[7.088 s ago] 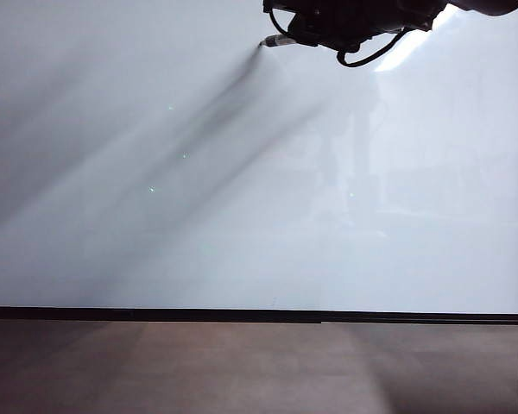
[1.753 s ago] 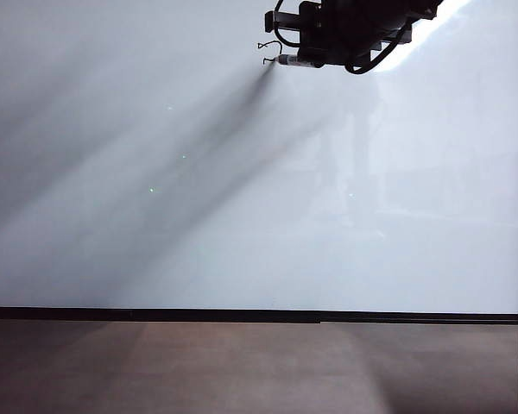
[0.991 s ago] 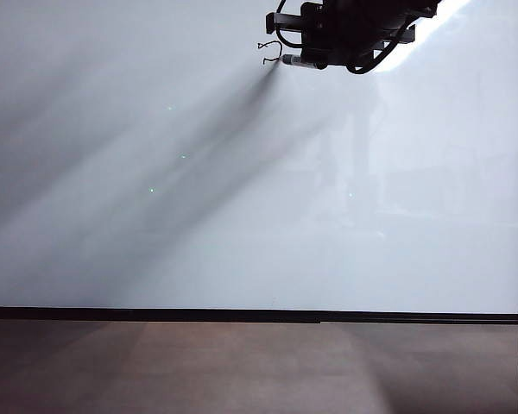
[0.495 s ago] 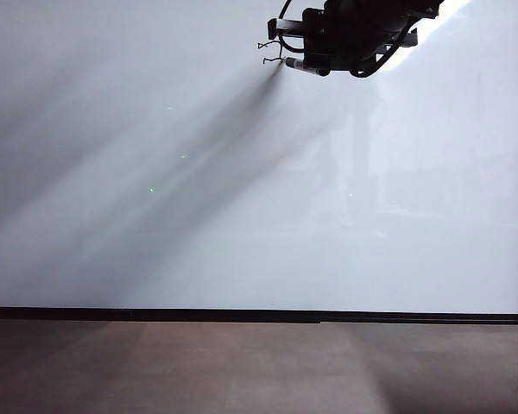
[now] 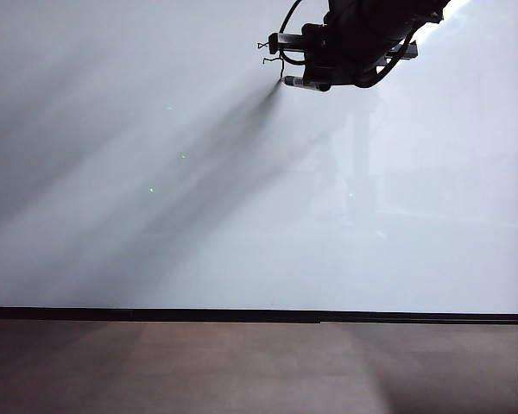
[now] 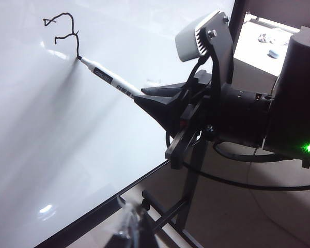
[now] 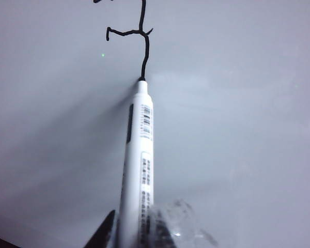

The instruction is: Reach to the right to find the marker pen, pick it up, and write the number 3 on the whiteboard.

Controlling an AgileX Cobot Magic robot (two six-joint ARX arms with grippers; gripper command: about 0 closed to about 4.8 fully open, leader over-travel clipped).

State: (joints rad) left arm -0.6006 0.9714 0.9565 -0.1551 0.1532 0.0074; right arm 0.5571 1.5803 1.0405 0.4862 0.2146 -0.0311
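The whiteboard (image 5: 155, 216) fills nearly the whole exterior picture. The unfinished number 3 (image 5: 272, 52) sits at its upper middle, a thin wobbly line that so far has its top hook, its middle notch and only the start of the lower curve. The likeliest failure from here is a spoiled bottom bowl. If the tip lifts off the glossy surface, the line breaks. If it presses too hard, the marker pen (image 5: 304, 83) could slide back in the grip or skid into a crooked stroke.

To the right of the digit, the pen lies nearly level with its tip touching the board at the end of the line. The right gripper (image 5: 328, 78) reaches in from the upper right corner of the exterior picture, its fingers pinching the pen by its rear half.

The left gripper (image 6: 132, 230) shows only as a dark sliver at the lower edge of its own wrist picture, well away from the writing. Whether its fingers are spread cannot be told.
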